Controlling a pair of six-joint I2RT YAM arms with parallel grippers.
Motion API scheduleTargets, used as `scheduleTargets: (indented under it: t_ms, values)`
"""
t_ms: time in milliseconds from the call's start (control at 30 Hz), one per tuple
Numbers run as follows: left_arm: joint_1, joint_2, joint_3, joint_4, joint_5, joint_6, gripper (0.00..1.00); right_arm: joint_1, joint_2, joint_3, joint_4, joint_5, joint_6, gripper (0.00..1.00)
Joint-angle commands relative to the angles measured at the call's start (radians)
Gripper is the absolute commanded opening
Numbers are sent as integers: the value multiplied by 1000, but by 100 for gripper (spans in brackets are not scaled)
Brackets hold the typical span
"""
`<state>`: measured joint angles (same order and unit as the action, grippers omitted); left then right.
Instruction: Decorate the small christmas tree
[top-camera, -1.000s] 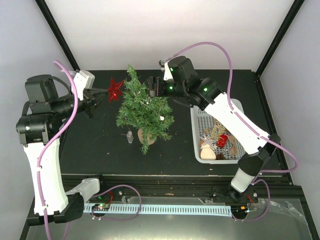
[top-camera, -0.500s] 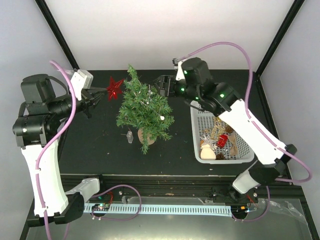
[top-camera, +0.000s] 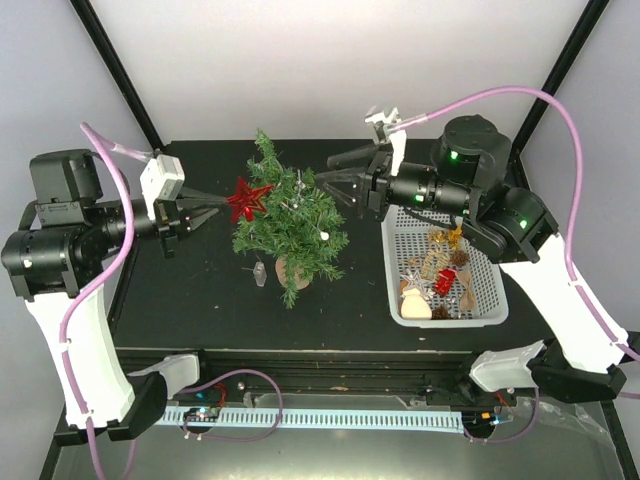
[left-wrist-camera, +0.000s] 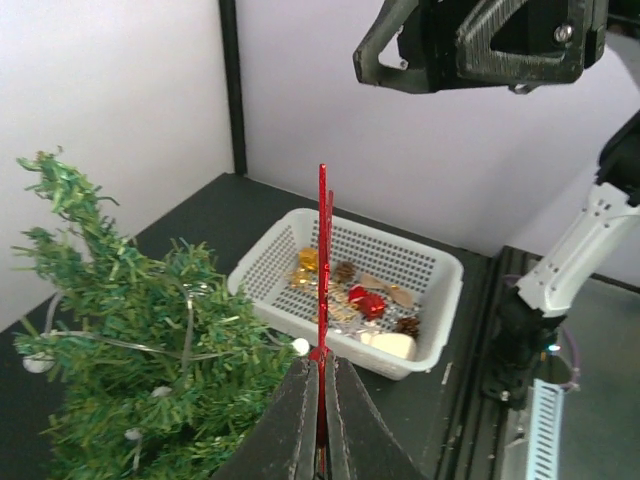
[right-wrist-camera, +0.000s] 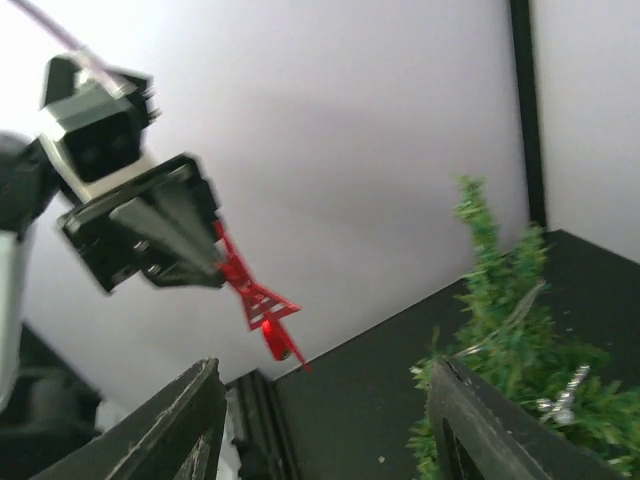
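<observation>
Tree (top-camera: 290, 225) carries a few trims (top-camera: 296, 200); left fingers (top-camera: 205, 212) clamped on the star (top-camera: 248, 198) at its left side, not yet mounted; right fingers (top-camera: 350, 157) apart, empty; basket (top-camera: 395, 290) holds more ornaments (top-camera: 440, 270)

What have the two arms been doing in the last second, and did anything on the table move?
The left gripper, shut on the red star, carried it toward the small christmas tree; seen from above, the star now reaches the tree's left edge. The right gripper pulled back from the tree to the right, jaws open and empty. The tree and the white basket stayed where they were.
</observation>
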<state>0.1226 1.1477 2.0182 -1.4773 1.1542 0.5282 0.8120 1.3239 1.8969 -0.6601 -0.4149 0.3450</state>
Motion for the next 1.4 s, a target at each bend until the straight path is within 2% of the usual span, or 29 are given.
scheduleTargets:
  t_ms: [0, 133, 300, 500, 733, 1367]
  values:
    - [-17, 16, 12, -77, 132, 27, 2, 13, 29, 32, -79, -198, -88, 57]
    - [-23, 30, 0, -74, 216, -26, 2, 42, 51, 62, -127, -210, -106, 61]
    - [-27, 17, -52, -40, 278, -94, 2, 59, 46, 25, -85, -208, -86, 60]
    - [-40, -3, -91, -31, 285, -112, 2, 73, 64, 28, -31, -245, -45, 56]
    - [-48, -17, -117, -10, 286, -130, 1, 123, 118, 75, -48, -244, -39, 54]
    - [-59, -41, -157, 24, 283, -174, 2, 145, 177, 131, 2, -257, 10, 37]
